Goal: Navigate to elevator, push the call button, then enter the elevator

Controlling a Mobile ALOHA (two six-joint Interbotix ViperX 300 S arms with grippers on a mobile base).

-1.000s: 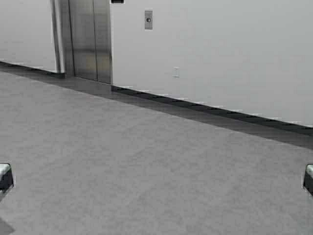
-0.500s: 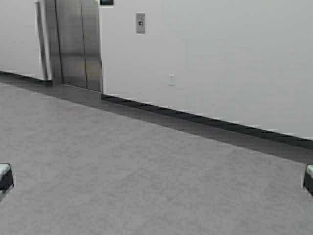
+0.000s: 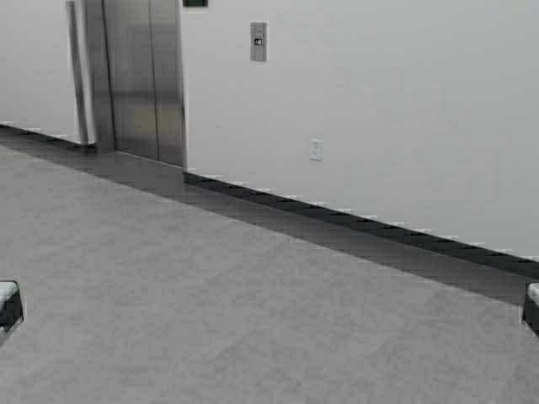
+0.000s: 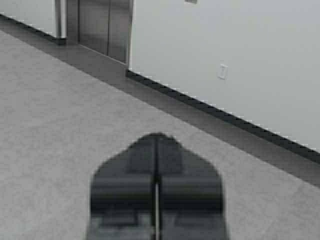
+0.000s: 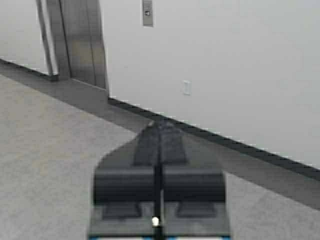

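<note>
The elevator (image 3: pixel 143 80) has tall brushed-steel doors, closed, set in the white wall at the upper left. It also shows in the left wrist view (image 4: pixel 105 25) and the right wrist view (image 5: pixel 80 42). The call button (image 3: pixel 258 41) is a small dark button in an upright silver plate on the wall right of the doors, also in the right wrist view (image 5: pixel 147 13). My left gripper (image 4: pixel 157 136) is shut and empty, held over the carpet. My right gripper (image 5: pixel 160 124) is shut and empty too. Both arms sit low at the frame edges in the high view.
A white outlet plate (image 3: pixel 316 149) sits low on the wall right of the button. A dark baseboard (image 3: pixel 354 220) runs along the wall foot. Grey carpet (image 3: pixel 210 311) spreads between me and the wall.
The robot has moved: the wall, elevator and button have shifted in the high view, first left, then back right and slightly closer. The arms have not moved.
</note>
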